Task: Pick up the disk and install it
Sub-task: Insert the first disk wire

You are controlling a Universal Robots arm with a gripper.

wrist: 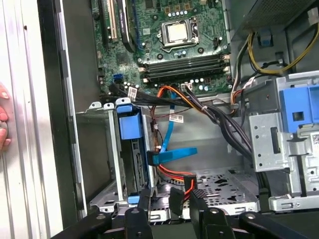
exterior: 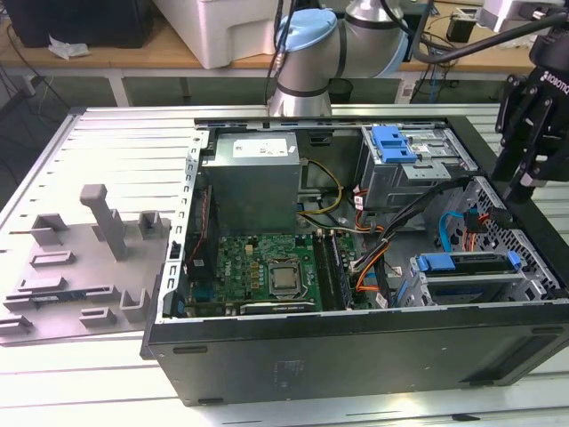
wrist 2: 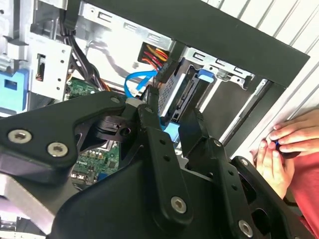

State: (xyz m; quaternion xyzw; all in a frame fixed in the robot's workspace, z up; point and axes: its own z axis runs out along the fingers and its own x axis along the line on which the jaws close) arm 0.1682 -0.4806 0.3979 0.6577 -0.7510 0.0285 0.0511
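Note:
The disk (exterior: 462,263) stands edge-on in the lower drive cage at the case's front right corner and shows as a blue strip. In the first wrist view its blue carrier end (wrist: 132,124) sits inside the metal cage slot. My gripper (exterior: 523,185) hangs above the case's edge on the exterior view's right, clear of the disk. In both wrist views the black fingers (wrist: 144,201) stand apart with nothing between them, and the gripper (wrist 2: 172,112) is open. The disk's blue end (wrist 2: 172,131) shows through the gap beyond the fingers.
An open computer case (exterior: 356,356) lies on the slatted table, with a motherboard (exterior: 267,271) and power supply (exterior: 253,169) inside. A blue bracket (exterior: 396,142) tops the upper drive cage. A blue cable (wrist: 172,154) crosses near the disk. A grey fixture tray (exterior: 80,267) lies at the exterior view's left. A person's hands (wrist 2: 279,149) rest by the case.

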